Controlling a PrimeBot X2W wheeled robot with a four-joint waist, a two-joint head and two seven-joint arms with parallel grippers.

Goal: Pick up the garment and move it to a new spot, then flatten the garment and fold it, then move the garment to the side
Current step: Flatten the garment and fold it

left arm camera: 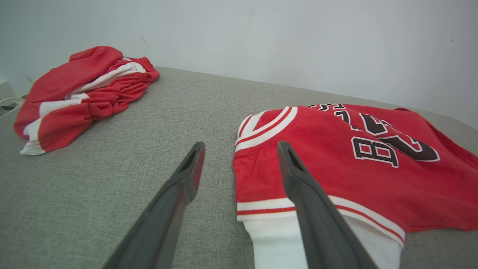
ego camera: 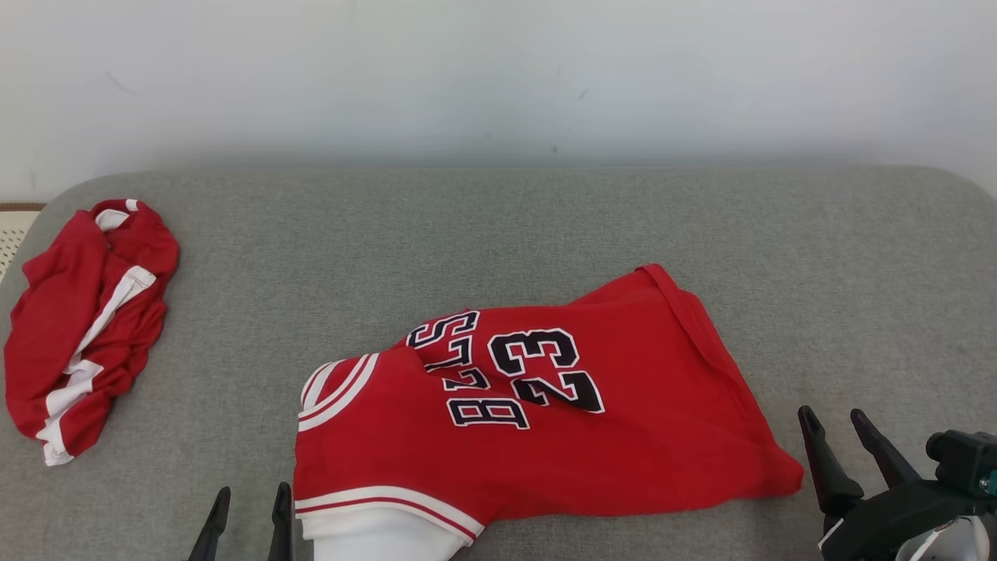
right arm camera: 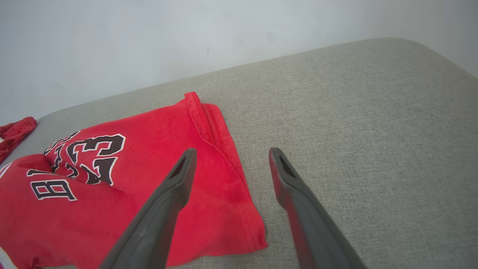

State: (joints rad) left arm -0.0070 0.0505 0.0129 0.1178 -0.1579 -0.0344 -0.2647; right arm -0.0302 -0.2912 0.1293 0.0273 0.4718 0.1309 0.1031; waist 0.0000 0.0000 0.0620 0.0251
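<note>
A red jersey (ego camera: pixel 592 436) with the number 23 and black lettering lies loosely folded on the grey cushion, slightly right of the middle, with a white-trimmed edge toward me. The jersey (left arm camera: pixel 328 164) fills the right half of the left wrist view; the jersey (right arm camera: pixel 149 194) covers the left half of the right wrist view. My left gripper (ego camera: pixel 249 499) hovers open just left of its white-trimmed corner. My right gripper (ego camera: pixel 835 422) hovers open beside its right hem corner. Neither holds anything.
A second red garment with white stripes (ego camera: pixel 86 327) lies crumpled at the cushion's far left edge. The grey cushion (ego camera: pixel 498 234) runs back to a pale wall, with bare fabric behind and to the right of the jersey.
</note>
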